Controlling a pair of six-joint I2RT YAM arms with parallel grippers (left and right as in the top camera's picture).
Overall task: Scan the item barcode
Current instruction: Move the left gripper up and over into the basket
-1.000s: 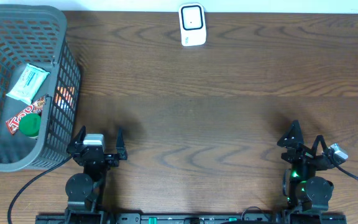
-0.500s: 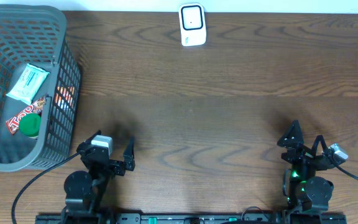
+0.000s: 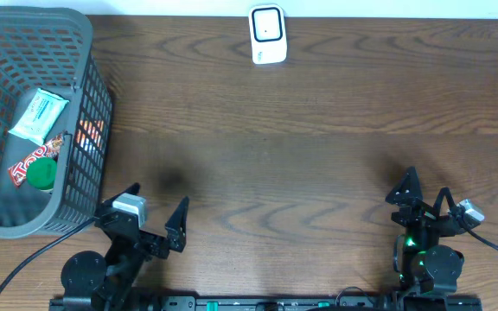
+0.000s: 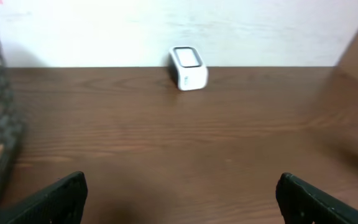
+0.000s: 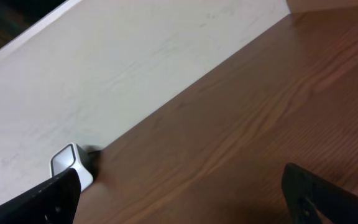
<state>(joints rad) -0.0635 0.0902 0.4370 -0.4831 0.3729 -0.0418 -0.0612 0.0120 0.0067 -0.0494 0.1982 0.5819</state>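
Only overhead shows green cap (image 3: 41,175) in basket (image 3: 98,130); left hand (image 3: 160,195), right hand (image 3: 424,194) wide, empty.

A small white scanner (image 3: 267,34) with a dark-rimmed pale window on its face stands upright at the far edge of the table (image 3: 318,173), against the wall. The items lie together inside the grey basket (image 3: 93,112) at the left: a white-and-green packet (image 3: 38,115) lying flat and tilted, a red packet (image 3: 29,160) below it, and a green round lid (image 3: 41,175) touching the red packet.
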